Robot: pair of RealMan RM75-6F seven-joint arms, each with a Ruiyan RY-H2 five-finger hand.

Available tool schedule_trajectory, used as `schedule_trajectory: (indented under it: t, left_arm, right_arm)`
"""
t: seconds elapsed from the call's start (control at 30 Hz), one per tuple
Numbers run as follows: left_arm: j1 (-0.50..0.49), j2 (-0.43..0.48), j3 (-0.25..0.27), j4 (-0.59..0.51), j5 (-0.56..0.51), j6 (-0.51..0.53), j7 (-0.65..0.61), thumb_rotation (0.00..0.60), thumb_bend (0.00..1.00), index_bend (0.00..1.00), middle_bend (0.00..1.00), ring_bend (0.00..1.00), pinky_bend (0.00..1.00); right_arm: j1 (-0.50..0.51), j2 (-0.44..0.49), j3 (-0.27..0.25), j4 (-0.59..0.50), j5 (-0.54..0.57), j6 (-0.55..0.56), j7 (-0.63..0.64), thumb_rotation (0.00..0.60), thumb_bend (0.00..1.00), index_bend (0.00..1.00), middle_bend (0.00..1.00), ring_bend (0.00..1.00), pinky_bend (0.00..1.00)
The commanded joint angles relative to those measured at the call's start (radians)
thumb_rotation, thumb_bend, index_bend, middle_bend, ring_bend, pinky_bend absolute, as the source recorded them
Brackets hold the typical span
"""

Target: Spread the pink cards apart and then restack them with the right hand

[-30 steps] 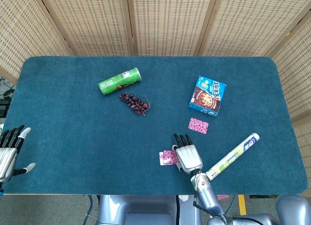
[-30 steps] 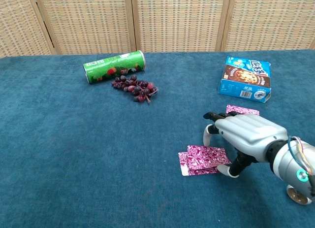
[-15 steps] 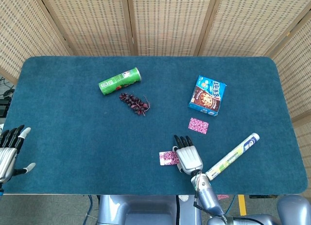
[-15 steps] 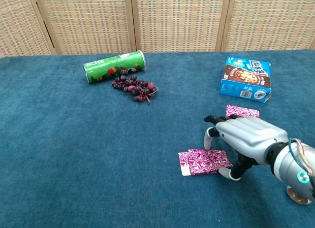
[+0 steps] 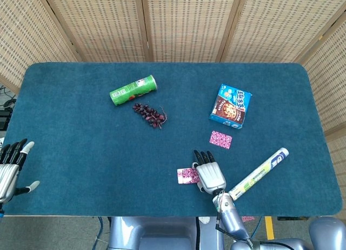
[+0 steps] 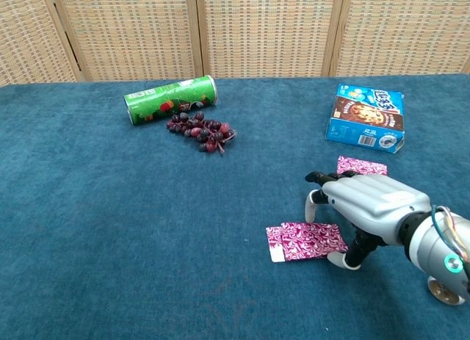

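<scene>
A small pile of pink patterned cards (image 6: 301, 241) lies flat near the table's front edge, also visible in the head view as the pink cards (image 5: 187, 175). My right hand (image 6: 371, 208) arches over the pile's right end, palm down, fingers apart. Its thumb tip touches the felt at the pile's right corner, and nothing is held. In the head view the right hand (image 5: 209, 174) covers the pile's right part. One separate pink card (image 6: 360, 165) lies further back, behind the hand, seen also as the single card (image 5: 220, 139). My left hand (image 5: 11, 169) hangs open off the front left corner.
A blue cookie box (image 6: 366, 118) lies at the back right. A green chip can (image 6: 171, 99) and a bunch of dark grapes (image 6: 202, 132) sit at the back left. A white tube (image 5: 259, 173) lies just right of my right hand. The table's front edge (image 5: 135, 214) runs close by.
The two offset cards under my right hand have slid together into one neater pile. The hand has stayed in place. The left hand has not moved.
</scene>
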Motion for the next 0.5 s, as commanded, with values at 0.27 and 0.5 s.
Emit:
schedule_trajectory:
  t: [0.27,0.5]
  left_arm:
    - [0.0,0.0,0.0,0.0,0.0,0.0,0.0,0.6,0.05,0.0,0.0,0.0,0.0]
    - [0.0,0.0,0.0,0.0,0.0,0.0,-0.001,0.6,0.05,0.0,0.0,0.0,0.0]
  right_arm:
    - [0.0,0.001,0.005,-0.002,0.004,0.0,-0.002,0.6,0.26,0.21,0.0,0.0,0.0]
    - [-0.003,0.01,0.012,-0.024,0.003,-0.001,0.011,0.6,0.26,0.21,0.0,0.0,0.0]
